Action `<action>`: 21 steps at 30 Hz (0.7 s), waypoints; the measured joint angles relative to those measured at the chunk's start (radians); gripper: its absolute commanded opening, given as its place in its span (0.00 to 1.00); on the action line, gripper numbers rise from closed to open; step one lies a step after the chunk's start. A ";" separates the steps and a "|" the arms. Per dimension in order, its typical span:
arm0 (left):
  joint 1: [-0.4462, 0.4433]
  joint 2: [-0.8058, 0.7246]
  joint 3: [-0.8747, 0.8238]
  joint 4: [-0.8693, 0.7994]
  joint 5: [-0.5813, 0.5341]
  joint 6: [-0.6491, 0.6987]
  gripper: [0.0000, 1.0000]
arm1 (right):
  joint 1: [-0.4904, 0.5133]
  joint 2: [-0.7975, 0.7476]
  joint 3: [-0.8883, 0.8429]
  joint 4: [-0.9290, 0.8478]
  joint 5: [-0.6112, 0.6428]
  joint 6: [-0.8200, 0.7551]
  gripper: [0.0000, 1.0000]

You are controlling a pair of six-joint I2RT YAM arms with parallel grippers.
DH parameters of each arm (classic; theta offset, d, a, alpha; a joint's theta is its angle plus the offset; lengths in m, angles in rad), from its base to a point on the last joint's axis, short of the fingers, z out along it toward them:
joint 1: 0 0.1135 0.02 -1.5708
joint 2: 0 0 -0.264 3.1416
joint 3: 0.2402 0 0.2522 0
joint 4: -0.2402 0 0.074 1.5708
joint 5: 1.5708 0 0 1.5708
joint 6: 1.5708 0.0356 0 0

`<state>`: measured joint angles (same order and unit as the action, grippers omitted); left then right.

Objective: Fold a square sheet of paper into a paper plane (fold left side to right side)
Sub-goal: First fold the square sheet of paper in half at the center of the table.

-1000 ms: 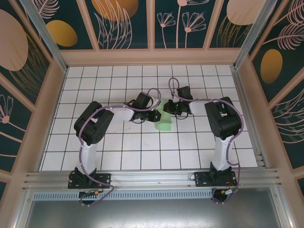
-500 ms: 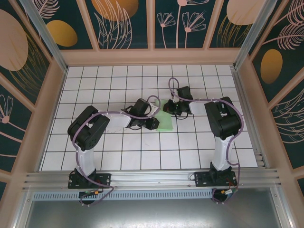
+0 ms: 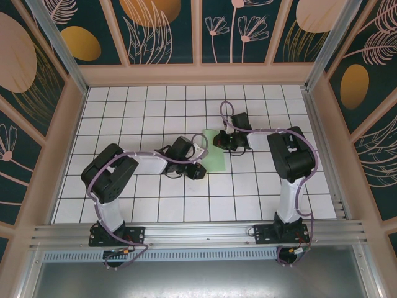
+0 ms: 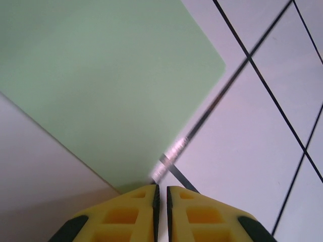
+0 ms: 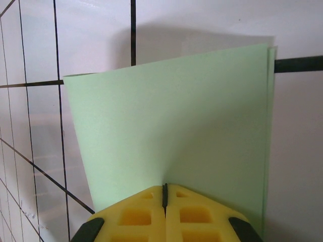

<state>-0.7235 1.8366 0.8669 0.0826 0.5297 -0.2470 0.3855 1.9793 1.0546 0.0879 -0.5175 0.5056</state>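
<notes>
The square sheet of paper (image 3: pixel 216 158) lies on the white tiles, light green and doubled over, with its two layers meeting along one side (image 5: pixel 171 121). My right gripper (image 3: pixel 218 141) is shut, its yellow tips (image 5: pixel 164 186) resting on the sheet's far end. My left gripper (image 3: pixel 197 172) sits at the sheet's near left corner. Its jaws (image 4: pixel 161 189) are closed to a thin slit with nothing between them, and the green sheet (image 4: pixel 101 85) spreads just beyond the tips. No paper plane shape is visible.
White tiles with black grout lines (image 3: pixel 155 186) surround the sheet. Wooden walls (image 3: pixel 198 74) and metal posts (image 3: pixel 62 49) enclose the floor. An aluminium rail (image 3: pixel 198 233) with both arm bases runs along the near edge.
My left gripper has slid along the sheet's left edge towards the near side, from beside its middle to its near corner. The sheet now lies flatter. The right arm has not moved.
</notes>
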 measured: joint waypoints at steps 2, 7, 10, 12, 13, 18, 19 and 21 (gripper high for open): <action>-0.007 -0.017 -0.015 -0.021 0.016 0.006 0.16 | 0.000 0.000 0.002 -0.003 0.000 0.000 0.03; -0.006 -0.083 -0.030 -0.075 0.024 0.008 0.13 | 0.000 0.000 0.002 -0.003 0.000 0.000 0.03; 0.030 -0.126 -0.014 -0.074 0.039 -0.013 0.11 | 0.000 0.000 0.002 -0.003 0.000 -0.001 0.03; 0.073 -0.125 0.019 -0.064 0.039 -0.037 0.10 | 0.000 0.000 0.002 -0.003 0.000 -0.002 0.03; 0.095 -0.114 0.042 -0.057 0.037 -0.047 0.10 | 0.000 0.000 0.002 -0.003 0.000 -0.002 0.03; 0.144 0.010 0.165 -0.006 0.022 -0.091 0.10 | 0.000 0.000 0.002 -0.003 0.000 -0.003 0.03; 0.143 0.041 0.185 0.000 0.021 -0.099 0.10 | 0.000 0.000 0.002 -0.003 0.000 -0.003 0.03; 0.142 0.085 0.214 0.005 0.019 -0.111 0.10 | 0.000 0.000 0.002 -0.003 0.000 -0.003 0.03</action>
<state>-0.5816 1.9217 1.0813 0.0872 0.5484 -0.3576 0.3859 1.9793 1.0561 0.0849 -0.5175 0.5030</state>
